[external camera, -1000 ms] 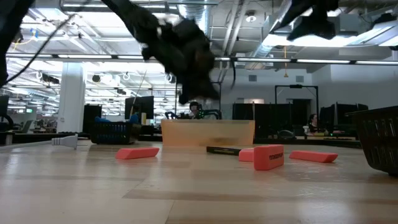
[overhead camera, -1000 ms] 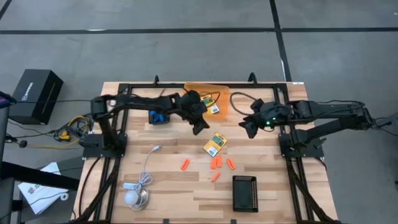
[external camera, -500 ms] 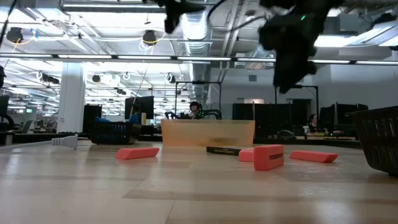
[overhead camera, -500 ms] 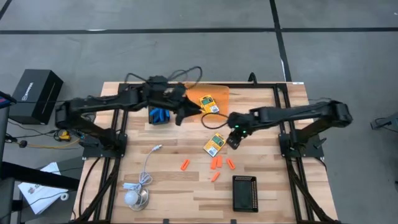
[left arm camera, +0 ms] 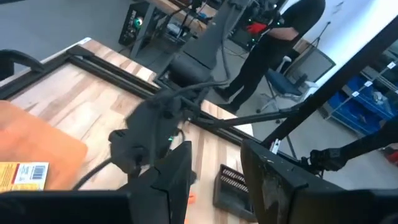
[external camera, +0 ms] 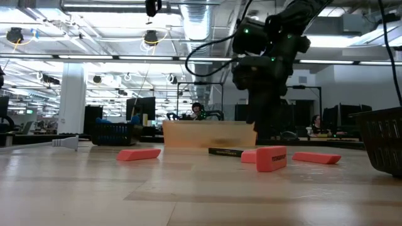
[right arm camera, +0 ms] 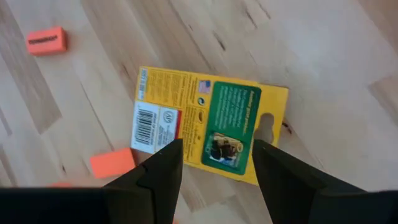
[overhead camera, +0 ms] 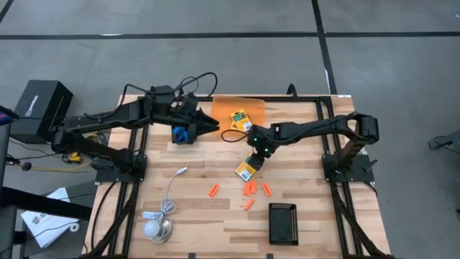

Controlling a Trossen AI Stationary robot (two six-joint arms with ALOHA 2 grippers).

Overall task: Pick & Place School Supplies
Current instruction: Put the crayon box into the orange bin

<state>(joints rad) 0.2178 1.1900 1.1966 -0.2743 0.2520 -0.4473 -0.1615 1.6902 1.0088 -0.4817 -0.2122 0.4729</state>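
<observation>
The right end effector (overhead camera: 256, 152) hangs with fingers (right arm camera: 155, 177) apart, straddling the yellow-and-green crayon box (right arm camera: 205, 124) that lies flat on the worktop (overhead camera: 208, 223) just below it. The box is thin and flat, so I judge the likeliest failure is the fingers scraping wood or pinching only a corner, making it pivot or slide toward the orange sticks (overhead camera: 250, 188) close by. A second crayon box (overhead camera: 240, 119) rests on the orange mat (overhead camera: 223, 108) at the far edge. The left end effector (overhead camera: 208, 126), also spread and empty, waits near the blue-handled scissors (overhead camera: 183, 134). Open wood lies around the box except toward the sticks; the black tray (overhead camera: 282, 223) and white cable (overhead camera: 169, 198) sit well apart.
</observation>
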